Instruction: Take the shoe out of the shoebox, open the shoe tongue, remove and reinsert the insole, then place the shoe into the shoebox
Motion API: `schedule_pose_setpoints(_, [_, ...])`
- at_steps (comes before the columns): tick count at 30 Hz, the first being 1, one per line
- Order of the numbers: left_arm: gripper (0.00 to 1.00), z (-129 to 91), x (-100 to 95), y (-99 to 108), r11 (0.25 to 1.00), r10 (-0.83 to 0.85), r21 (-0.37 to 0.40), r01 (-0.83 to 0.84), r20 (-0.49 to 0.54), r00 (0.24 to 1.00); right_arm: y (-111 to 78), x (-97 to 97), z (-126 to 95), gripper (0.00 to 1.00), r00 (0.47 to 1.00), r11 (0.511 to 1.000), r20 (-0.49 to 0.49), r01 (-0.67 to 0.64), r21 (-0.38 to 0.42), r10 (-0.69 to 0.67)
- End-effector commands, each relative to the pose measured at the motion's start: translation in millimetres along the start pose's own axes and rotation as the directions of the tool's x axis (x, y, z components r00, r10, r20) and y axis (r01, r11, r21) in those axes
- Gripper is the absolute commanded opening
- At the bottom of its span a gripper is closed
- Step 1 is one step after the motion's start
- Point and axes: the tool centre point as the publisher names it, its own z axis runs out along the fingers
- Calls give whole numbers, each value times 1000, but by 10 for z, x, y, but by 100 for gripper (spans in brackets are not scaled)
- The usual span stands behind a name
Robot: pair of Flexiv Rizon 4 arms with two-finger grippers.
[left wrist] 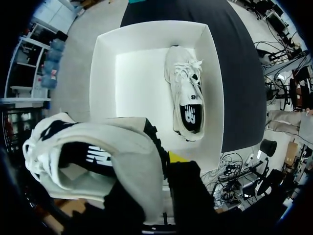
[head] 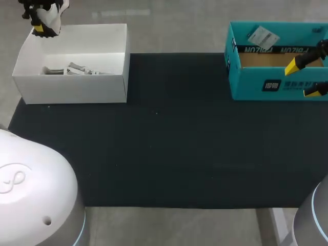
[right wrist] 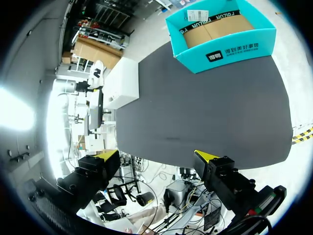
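In the head view your white shoebox [head: 77, 89] sits at the upper left of the frame, on the corner of the dark table [head: 169, 154], with one pale shoe lying inside it [head: 77, 69]. Your left fingers [head: 37, 32] hang over the box's far left corner, at the top left edge of the frame, gripping a second shoe [head: 51, 13] clear above the box. A teal box [head: 256, 84] stands open at the upper right, and your right fingers [head: 296, 65] come in at the right edge, over its near wall. In the left wrist view the gripped shoe fills the space right at the fingers, its collar opening in view; one yellow tip shows against its sole, while the other finger is hidden by the shoe. Beyond it the shoebox lies open with the other shoe along one side wall, laces up. In the right wrist view your right fingers stand wide apart with nothing between them, the table ahead of them and the teal box beyond.
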Motion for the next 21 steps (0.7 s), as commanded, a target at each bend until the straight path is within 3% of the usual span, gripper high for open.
schedule_pose_setpoints(1, [0, 44, -159, 53, 1000, -12, 18, 14, -77, 997, -2, 0, 8, 100, 1000, 1000, 2, -2, -1, 2])
schedule_pose_setpoints(15, [0, 44, -159, 53, 1000, -12, 18, 14, -77, 997, -2, 0, 8, 100, 1000, 1000, 2, -2, -1, 2])
schedule_pose_setpoints(16, [0, 54, -149, 44, 998, 60, 33, -59, -32, 998, -2, 0, 8, 100, 1000, 1000, 2, -2, -1, 2])
schedule_pose_setpoints(19, [0, -2, -131, 128, 940, 325, 137, -312, -88, 942, -2, 0, 8, 100, 1000, 1000, 2, -2, -1, 2])
schedule_pose_setpoints(21, [0, -34, -110, 246, 802, 591, 177, -570, -101, 800, -2, 0, 8, 100, 1000, 1000, 2, -2, -1, 2])
